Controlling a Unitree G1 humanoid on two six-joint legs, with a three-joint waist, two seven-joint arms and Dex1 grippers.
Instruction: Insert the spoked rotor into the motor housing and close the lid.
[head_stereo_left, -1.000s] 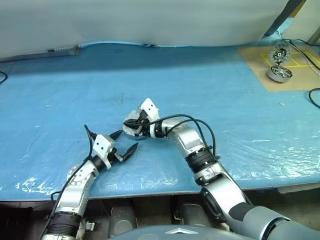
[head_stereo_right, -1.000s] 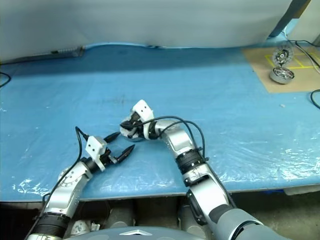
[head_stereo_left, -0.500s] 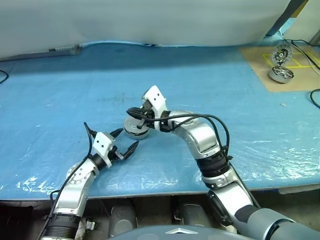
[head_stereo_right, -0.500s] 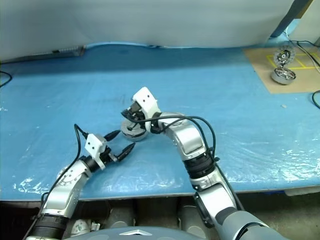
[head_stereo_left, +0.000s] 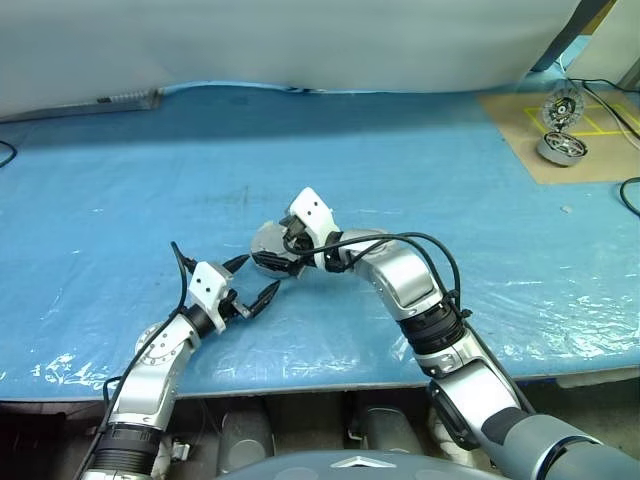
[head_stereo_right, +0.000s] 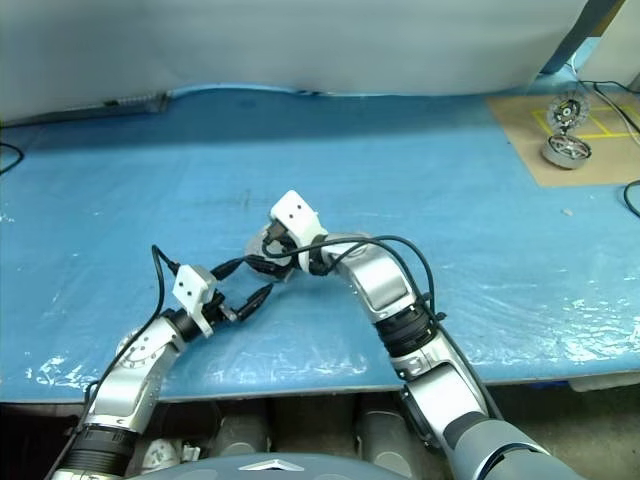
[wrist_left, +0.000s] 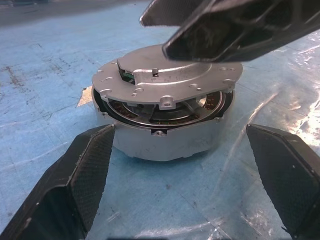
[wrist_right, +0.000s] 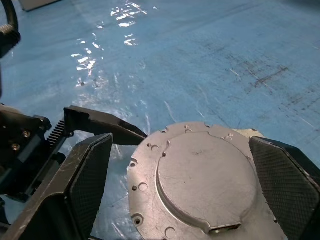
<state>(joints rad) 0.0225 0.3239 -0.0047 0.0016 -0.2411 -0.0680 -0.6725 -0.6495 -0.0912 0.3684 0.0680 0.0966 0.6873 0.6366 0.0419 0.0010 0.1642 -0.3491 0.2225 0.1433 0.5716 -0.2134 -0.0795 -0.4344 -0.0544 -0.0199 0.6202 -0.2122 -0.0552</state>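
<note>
The motor housing sits on the blue table between my two grippers. Its lid lies down on top, slightly ajar, with copper windings showing through the gap. A silver spoke-like part shows in that gap; the rest of the spoked rotor is hidden under the lid. My right gripper hovers just above the lid, open, one finger to each side and apart from it. My left gripper stands level just in front of the housing, open and empty.
A cardboard sheet lies at the table's back right, bearing another silver wheel and an upright motor part. A cable lies at the right edge. The table's front edge runs under my left forearm.
My right gripper has opened, let go of the lid and drawn a little up and to the right. The lid now rests on the housing. The left gripper has kept still.
</note>
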